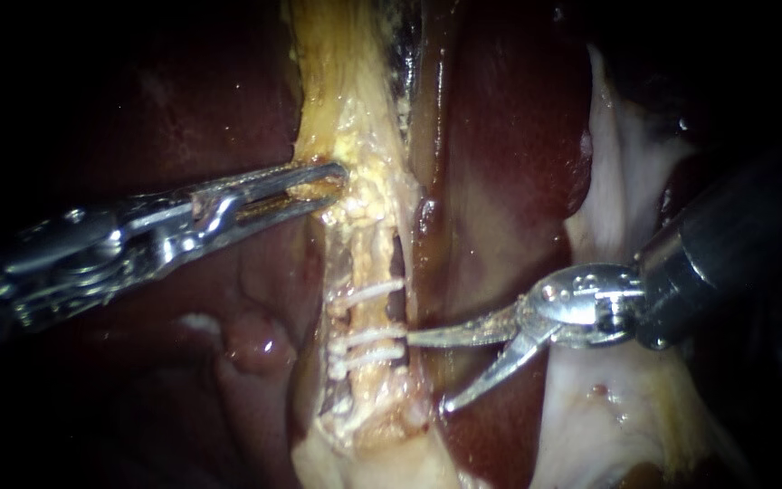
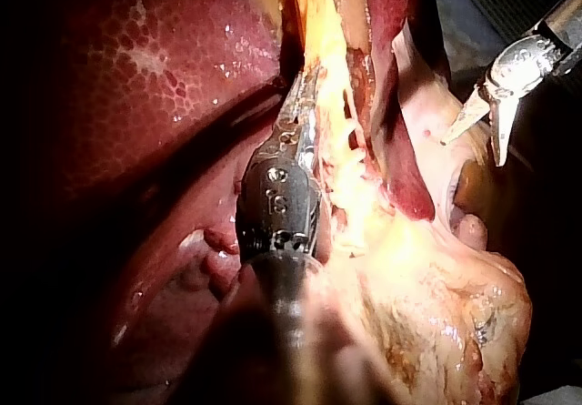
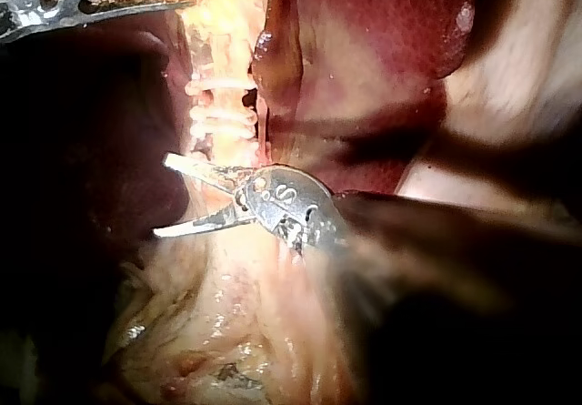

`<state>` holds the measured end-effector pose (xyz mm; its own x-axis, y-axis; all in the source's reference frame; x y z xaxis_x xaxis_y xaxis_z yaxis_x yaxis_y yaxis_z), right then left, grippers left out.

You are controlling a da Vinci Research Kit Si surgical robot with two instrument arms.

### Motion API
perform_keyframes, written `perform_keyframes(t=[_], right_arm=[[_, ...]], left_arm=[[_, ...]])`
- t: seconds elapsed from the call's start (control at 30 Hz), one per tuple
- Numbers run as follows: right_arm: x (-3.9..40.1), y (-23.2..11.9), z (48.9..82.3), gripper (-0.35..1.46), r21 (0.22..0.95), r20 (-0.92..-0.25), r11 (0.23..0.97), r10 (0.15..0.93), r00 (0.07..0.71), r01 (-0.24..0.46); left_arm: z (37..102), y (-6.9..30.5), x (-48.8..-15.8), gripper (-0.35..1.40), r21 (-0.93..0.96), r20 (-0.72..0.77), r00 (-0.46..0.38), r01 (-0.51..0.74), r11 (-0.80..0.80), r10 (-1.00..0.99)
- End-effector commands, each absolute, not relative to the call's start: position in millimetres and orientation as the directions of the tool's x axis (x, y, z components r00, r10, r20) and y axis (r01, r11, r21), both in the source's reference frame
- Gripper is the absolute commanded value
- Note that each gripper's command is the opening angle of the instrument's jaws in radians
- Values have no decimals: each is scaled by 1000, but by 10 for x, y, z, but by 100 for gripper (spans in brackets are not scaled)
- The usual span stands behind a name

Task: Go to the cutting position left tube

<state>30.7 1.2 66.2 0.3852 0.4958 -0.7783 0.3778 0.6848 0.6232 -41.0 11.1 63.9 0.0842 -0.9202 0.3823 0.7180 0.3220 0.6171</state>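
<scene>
Tissue (image 1: 348, 136) sits clamped in left instrument (image 1: 320, 188); right instrument (image 1: 427, 372) gapes wide beside clipped tube (image 1: 369, 272).

The carrying surface shows only in the left wrist view, as a dull grey patch (image 2: 482, 0) past the far edge of the tissue. On it lies one mass of tissue. In the endoscope view its dark red-brown, glossy liver (image 1: 509, 136) fills the frame from the left to right of centre. A pale yellow fatty strand (image 1: 355, 109) runs down the middle, and whitish soft membrane (image 1: 622, 172) lies at the right.
</scene>
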Motion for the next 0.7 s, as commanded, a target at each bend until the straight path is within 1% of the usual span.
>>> perform_keyframes(t=[0.03, 0.27, 0.43, 0.6, 0.7], right_arm=[[307, 12, 662, 131, 623, -778, 685, 496, 385, 378], [308, 12, 663, 131, 623, -778, 684, 496, 385, 380], [312, 9, 671, 128, 626, -776, 675, 494, 391, 390], [319, 2, 688, 123, 644, -758, 661, 480, 443, 386], [325, -1, 701, 123, 646, -752, 663, 465, 467, 378]], left_arm=[[639, 111, -410, -35, 617, 382, 84, 718, 322, -920], [634, 110, -400, -35, 620, 381, 87, 714, 325, -920], [618, 114, -384, -35, 623, 375, 90, 712, 323, -923], [598, 121, -367, -35, 619, 381, 77, 719, 316, -921], [585, 125, -357, -35, 618, 387, 65, 722, 311, -920]])
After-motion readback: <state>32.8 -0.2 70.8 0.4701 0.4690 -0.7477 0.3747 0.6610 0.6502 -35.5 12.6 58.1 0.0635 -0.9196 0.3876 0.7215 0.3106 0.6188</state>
